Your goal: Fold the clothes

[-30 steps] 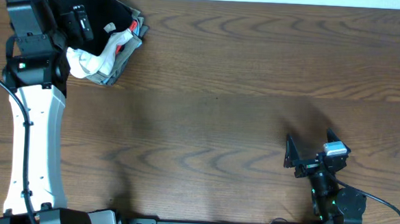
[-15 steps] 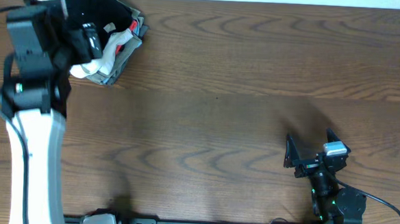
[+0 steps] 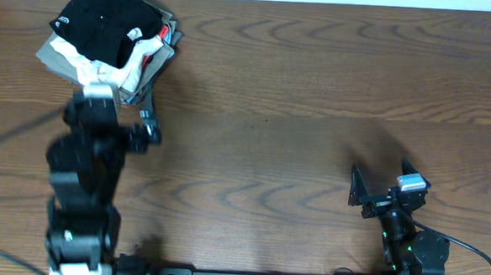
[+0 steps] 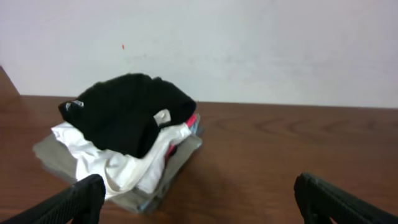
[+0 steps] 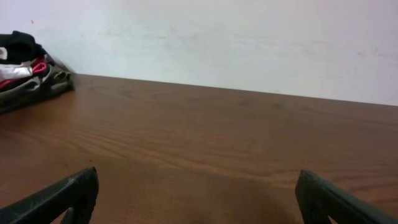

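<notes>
At the far left corner of the table (image 3: 315, 91), close to the pale wall (image 4: 249, 50), we see the black garment (image 4: 127, 112). It lies as a rounded bundle on top of a stack (image 3: 134, 85) of other clothes and is not spread out. A small white logo (image 4: 74, 104) shows at its left edge. Directly under it a white garment (image 4: 118, 165) hangs out of the stack in loose folds. Below that lies an olive-grey garment (image 4: 53, 152), and a thin strip of a red garment (image 4: 189, 121) shows at the right side. We find the left gripper (image 4: 199, 186) near the stack, on its front side, and not touching it. Its two fingers stand wide apart, and the stack and the wood of the table show between them. The right gripper (image 5: 196, 186) is at the near right part of the table, well apart from the clothes. Its fingers are also spread wide over the wood.
</notes>
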Robot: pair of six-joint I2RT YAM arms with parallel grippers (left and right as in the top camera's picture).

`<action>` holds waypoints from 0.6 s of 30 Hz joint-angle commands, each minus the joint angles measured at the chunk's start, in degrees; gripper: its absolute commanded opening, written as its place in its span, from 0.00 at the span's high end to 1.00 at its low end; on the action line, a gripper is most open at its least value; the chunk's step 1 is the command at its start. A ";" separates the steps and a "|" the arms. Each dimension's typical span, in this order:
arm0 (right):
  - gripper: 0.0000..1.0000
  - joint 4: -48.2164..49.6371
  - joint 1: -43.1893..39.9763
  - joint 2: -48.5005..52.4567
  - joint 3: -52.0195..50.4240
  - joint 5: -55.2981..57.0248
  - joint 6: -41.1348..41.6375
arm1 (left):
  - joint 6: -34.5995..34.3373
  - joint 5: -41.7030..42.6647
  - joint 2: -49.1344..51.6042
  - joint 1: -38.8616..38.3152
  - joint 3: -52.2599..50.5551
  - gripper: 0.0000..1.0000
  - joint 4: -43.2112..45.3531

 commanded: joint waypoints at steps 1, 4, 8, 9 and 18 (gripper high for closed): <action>0.01 -0.02 0.42 -0.39 -0.26 0.15 0.98 | -1.53 0.66 -6.97 -0.42 -7.85 0.02 3.28; 0.01 -0.04 0.42 -0.39 -0.26 0.15 0.98 | -1.53 0.66 -12.87 -0.61 -13.62 0.02 4.63; 0.01 -0.02 0.42 -0.39 -0.26 0.15 0.98 | -1.53 0.63 -20.61 -0.72 -20.90 0.02 7.04; 0.01 -0.04 0.42 -0.39 -0.26 0.15 0.98 | -1.53 0.63 -22.18 -0.72 -22.53 0.02 7.91; 0.01 -0.04 0.42 -0.39 -0.26 0.15 0.98 | -1.53 0.66 -32.22 -0.72 -37.31 0.02 21.38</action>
